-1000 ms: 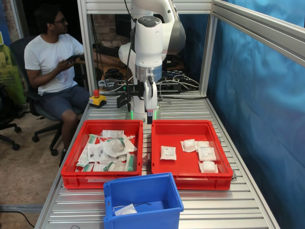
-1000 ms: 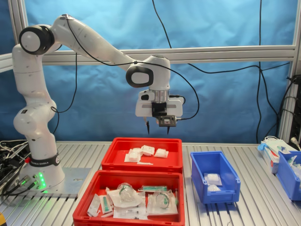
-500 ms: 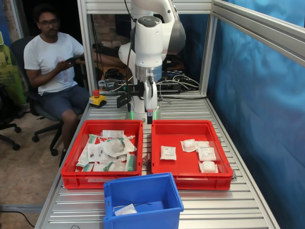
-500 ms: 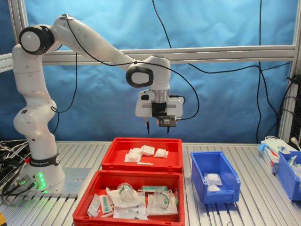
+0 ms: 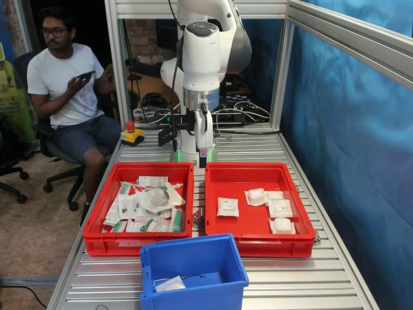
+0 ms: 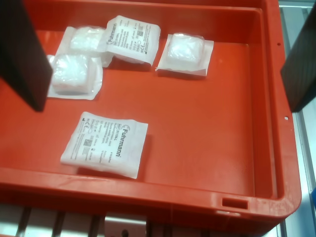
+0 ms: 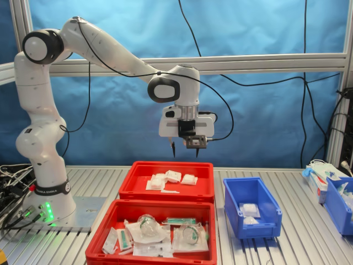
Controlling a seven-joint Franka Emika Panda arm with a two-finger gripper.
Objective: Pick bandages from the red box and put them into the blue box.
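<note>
Now: gripper point(image 7: 184, 149) hanging high above the red box point(image 7: 205, 190), well clear of its rim, fingers pointing down. Jaws wide apart, nothing between them; in the wrist view both fingers point(image 6: 22, 54) showing as dark blurred bars at the picture edges with the red box point(image 6: 207, 197) floor between.

Bandages point(image 6: 105, 144) all lying flat inside the red box, five packets counted in the wrist view. One printed packet alone near the box wall with the slot. Other four grouped toward the opposite wall: second printed packet point(image 6: 133, 33) tilted and overlapping a bulged one, another bulged packet point(image 6: 73, 75) touching that pair, fourth bulged packet point(image 6: 185, 52) just beside them, apart by a thin gap.

In the first exterior view same red box point(image 5: 258, 244) with bandages point(image 5: 227, 206) spread on its floor, four toward the wall far from the twin tray, one nearer the twin tray.

Twin red tray point(image 5: 135, 244) not quite touching, side by side with the red box, heaped with green-and-white wrappers point(image 5: 148, 205).

Blue box point(image 5: 193, 294) just in front of both red trays in the first exterior view, one white packet point(image 5: 170, 284) on its floor. In the second exterior view blue box point(image 7: 265, 229) near the red box, two white packets point(image 7: 249, 210) inside.

Seated person point(image 5: 68, 84) well behind the twin tray, phone in hand. Red button box point(image 5: 131, 134) on the table beyond the twin tray.
</note>
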